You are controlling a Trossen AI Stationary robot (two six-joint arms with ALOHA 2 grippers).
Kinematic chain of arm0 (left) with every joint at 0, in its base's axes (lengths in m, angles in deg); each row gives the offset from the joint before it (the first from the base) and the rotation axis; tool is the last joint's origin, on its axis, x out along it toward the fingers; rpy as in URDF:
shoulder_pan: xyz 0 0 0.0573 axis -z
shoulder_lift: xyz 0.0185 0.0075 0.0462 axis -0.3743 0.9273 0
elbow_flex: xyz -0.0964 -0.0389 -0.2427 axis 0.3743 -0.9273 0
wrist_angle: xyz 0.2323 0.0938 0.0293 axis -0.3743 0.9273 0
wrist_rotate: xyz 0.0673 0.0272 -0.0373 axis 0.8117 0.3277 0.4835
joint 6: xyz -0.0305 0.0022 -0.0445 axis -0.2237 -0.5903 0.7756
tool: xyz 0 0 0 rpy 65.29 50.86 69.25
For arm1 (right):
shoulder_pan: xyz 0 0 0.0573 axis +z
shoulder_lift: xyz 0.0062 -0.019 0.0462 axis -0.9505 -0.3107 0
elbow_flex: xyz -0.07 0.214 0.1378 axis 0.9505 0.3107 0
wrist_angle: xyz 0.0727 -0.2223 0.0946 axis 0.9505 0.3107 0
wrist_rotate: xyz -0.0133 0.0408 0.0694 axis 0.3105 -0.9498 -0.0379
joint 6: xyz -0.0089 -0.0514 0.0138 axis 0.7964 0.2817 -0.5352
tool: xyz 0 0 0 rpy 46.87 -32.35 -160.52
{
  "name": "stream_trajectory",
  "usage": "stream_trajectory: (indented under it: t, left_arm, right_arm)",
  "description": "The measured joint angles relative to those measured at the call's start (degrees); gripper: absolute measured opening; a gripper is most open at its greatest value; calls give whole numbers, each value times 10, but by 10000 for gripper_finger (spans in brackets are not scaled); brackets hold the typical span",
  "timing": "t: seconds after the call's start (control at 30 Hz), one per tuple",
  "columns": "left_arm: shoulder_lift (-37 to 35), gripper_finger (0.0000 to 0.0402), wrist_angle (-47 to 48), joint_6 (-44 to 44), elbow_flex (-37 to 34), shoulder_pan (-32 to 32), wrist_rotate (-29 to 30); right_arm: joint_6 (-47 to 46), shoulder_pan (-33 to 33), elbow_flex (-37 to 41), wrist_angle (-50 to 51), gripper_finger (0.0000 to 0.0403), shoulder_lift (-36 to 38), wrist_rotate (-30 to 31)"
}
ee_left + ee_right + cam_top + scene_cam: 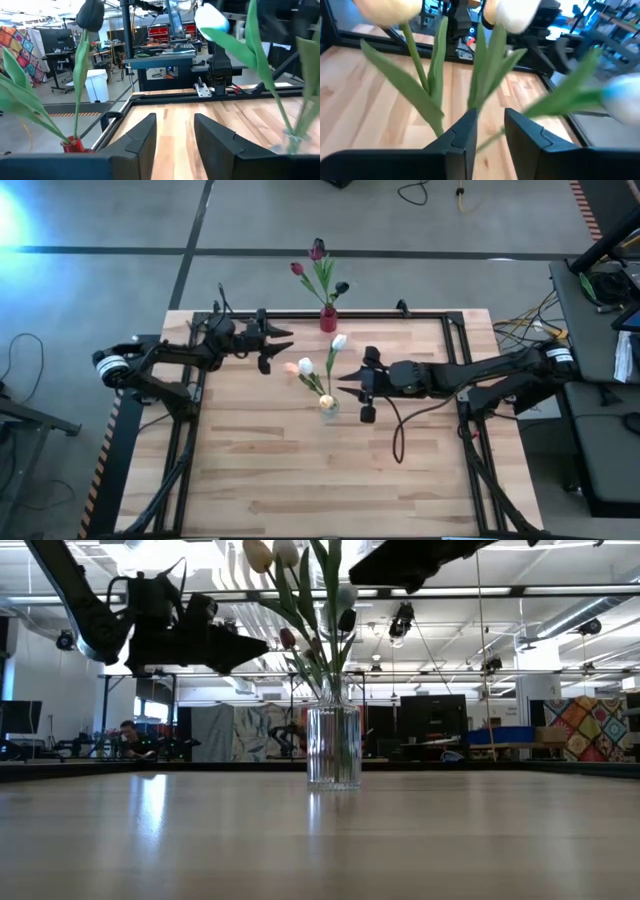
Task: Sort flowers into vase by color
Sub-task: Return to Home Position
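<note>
A clear glass vase [328, 408] stands mid-table and holds two white tulips [338, 341] and two peach ones [291, 368]; it also shows in the low view [334, 745]. A small red vase [328, 318] at the table's far edge holds two dark red tulips [317, 250] and a black one. My right gripper [343, 377] is open, level, just right of the clear vase's stems [485, 75]. A green leaf shows past the gap between its fingers, and I cannot tell that it touches them. My left gripper [288, 338] is open and empty, raised between the two vases at their left.
The table's black frame [400, 312] runs along the far edge and both sides. Bare wood [300, 480] lies on the near half of the table. A dark desk with cables [600, 330] stands beyond the right edge.
</note>
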Motion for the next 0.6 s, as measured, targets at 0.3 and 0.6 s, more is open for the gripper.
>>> stream_trajectory:
  t: [0.3, 0.6]
  left_arm:
    - [-56, 50, 1, -28, -75, 0, -1]
    - [-79, 3, 1, -38, -129, -2, -14]
  right_arm:
    - [48, -3, 93, -30, 16, 68, -4]
    - [43, -60, 244, -105, 9, 161, -31]
